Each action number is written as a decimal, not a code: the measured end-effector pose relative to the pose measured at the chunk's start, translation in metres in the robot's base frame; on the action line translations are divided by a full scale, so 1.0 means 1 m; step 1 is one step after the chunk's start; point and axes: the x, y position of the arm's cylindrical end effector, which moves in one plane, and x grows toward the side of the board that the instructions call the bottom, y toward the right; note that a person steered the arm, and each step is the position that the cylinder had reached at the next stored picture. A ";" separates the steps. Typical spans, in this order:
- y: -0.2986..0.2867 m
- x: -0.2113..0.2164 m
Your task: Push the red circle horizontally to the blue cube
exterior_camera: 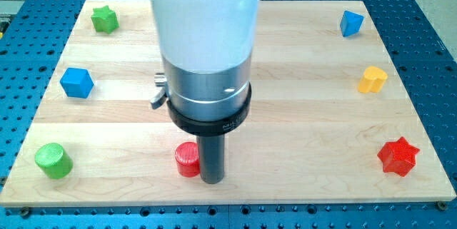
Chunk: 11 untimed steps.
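The rod's tip (pixel 213 180) rests on the table (pixel 285 129), with no gripper to open or close. The red circle (pixel 187 159) touches its view-left side. The blue cube (pixel 76 83) sits well off toward the view's upper left.

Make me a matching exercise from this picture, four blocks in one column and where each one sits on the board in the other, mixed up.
Blocks:
1. green star
2. yellow block
3. red star
4. red circle

Places:
A. the view's bottom right corner
B. just to the view's left of my tip
C. the view's top left corner
D. the view's right edge, about halfway up

Pairs: 1-C, 2-D, 3-A, 4-B
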 end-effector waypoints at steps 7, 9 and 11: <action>-0.044 -0.045; -0.069 -0.020; -0.069 -0.107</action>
